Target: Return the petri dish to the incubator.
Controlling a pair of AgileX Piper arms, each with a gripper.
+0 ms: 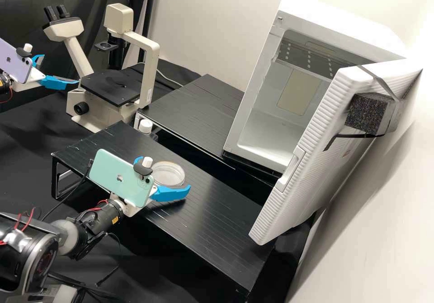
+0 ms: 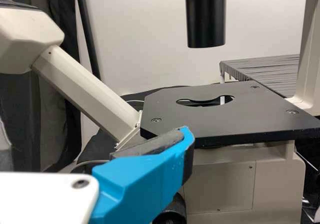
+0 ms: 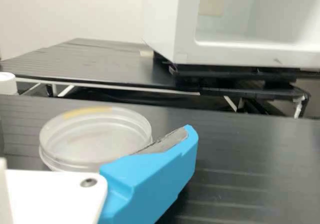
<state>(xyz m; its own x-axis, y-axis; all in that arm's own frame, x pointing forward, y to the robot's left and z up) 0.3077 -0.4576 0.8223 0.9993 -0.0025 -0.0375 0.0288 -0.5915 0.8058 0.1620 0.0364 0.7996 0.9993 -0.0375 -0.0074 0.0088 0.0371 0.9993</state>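
Right gripper [image 1: 165,174]: fingers [image 1: 172,193] parted, one to each side of the petri dish [image 1: 168,174] in the high view. In the right wrist view one blue finger lies close along the dish's rim; whether it touches cannot be told. No grip closed on the dish, as judged from the space toward the other finger.

Dish round, clear, yellowish patch on the rim, lying flat on the black slatted desk [image 1: 217,221], on the near side of the incubator [image 1: 271,86] and outside it.

Left gripper [image 1: 60,69]: fingers apart, nothing between them, well away from the incubator, with the inverted microscope [image 1: 110,86] between the two. Nothing on the microscope stage [image 2: 220,114] in the left wrist view. A white-capped container [image 1: 145,126] also stands on the incubator's near side, beyond the dish from the right arm.

Incubator door [image 1: 312,172] swung wide; chamber reachable from the desk side.

Progress, as judged: early. In place: door open, dish on the desk, right fingers set about it. Left to do: close on the dish, lift it level, carry it across to the incubator, lower it onto the chamber floor [image 1: 264,142], let go and back out; perhaps shut the door, though the task does not name that. The low, smooth dish may slip or tip if the fingers catch only its upper rim.
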